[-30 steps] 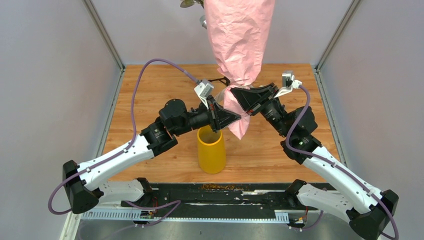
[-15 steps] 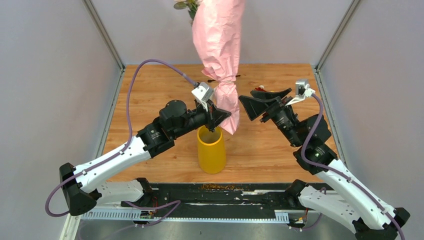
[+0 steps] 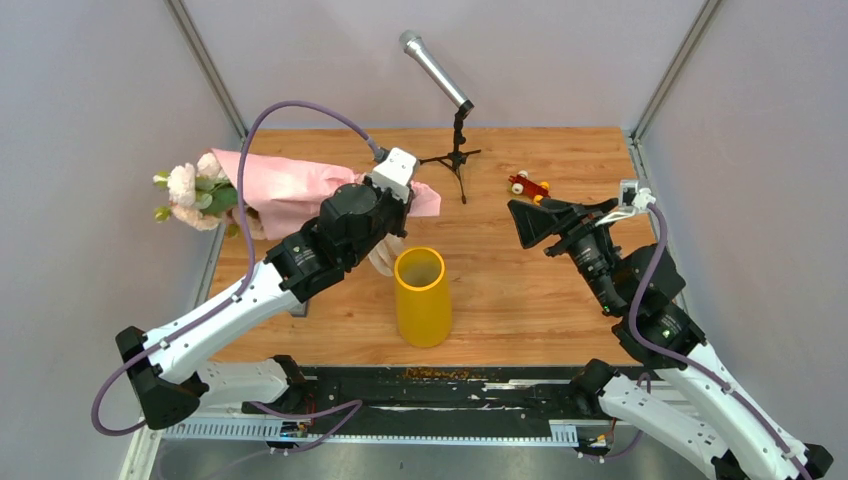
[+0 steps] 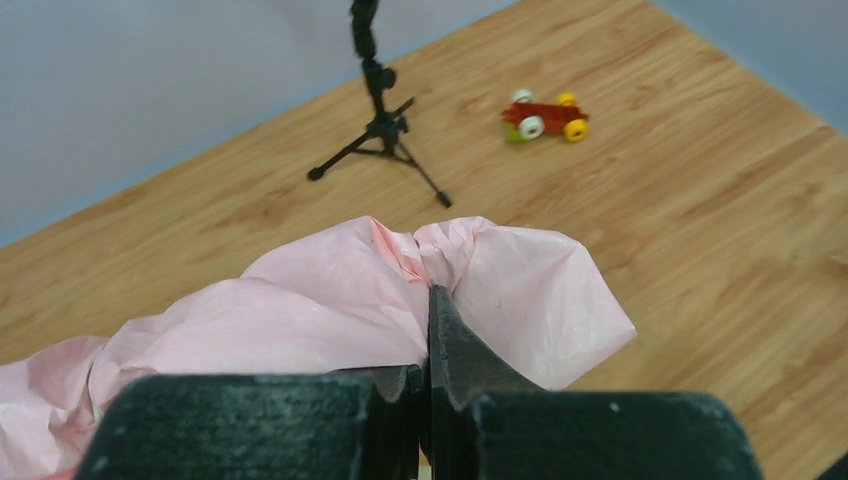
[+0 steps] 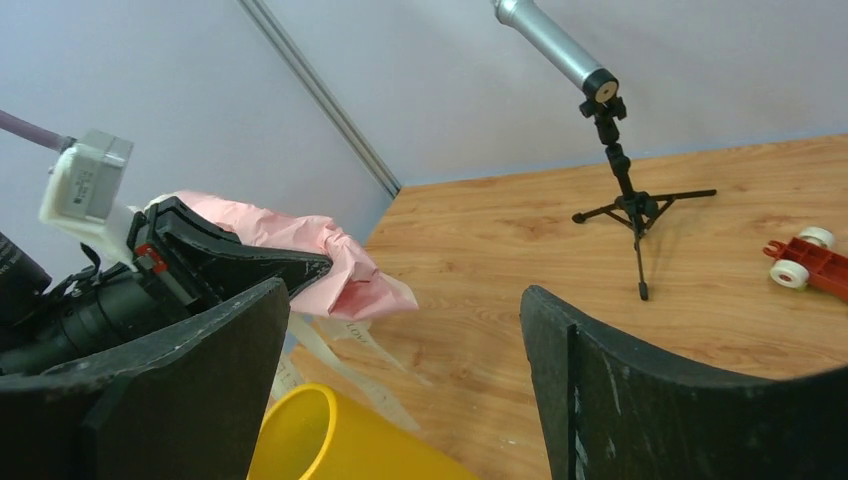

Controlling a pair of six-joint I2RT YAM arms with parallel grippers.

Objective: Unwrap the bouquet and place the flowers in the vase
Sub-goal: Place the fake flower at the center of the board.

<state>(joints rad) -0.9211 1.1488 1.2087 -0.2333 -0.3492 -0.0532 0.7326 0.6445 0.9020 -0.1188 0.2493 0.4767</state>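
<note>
The bouquet (image 3: 290, 185) hangs level above the table's left side in its pale pink paper. Its flowers (image 3: 192, 195), pink and peach roses, stick out past the left edge. My left gripper (image 3: 408, 200) is shut on the pinched stem end of the paper (image 4: 480, 290), jaws pressed together. A beige ribbon (image 5: 345, 355) trails loose under that end. The yellow vase (image 3: 422, 298) stands upright just below and right of the left gripper, mouth open. My right gripper (image 3: 530, 215) is open and holds nothing, to the right of the vase (image 5: 300, 445).
A microphone on a small black tripod (image 3: 452, 120) stands at the back centre. A red toy car (image 3: 528, 186) lies behind the right gripper. Grey walls with metal posts close in the wooden table (image 3: 520, 290) on three sides.
The bouquet has swung from upright down to level, its flowers now pointing left. The right gripper let go of the paper, opened wide and drew back to the right.
</note>
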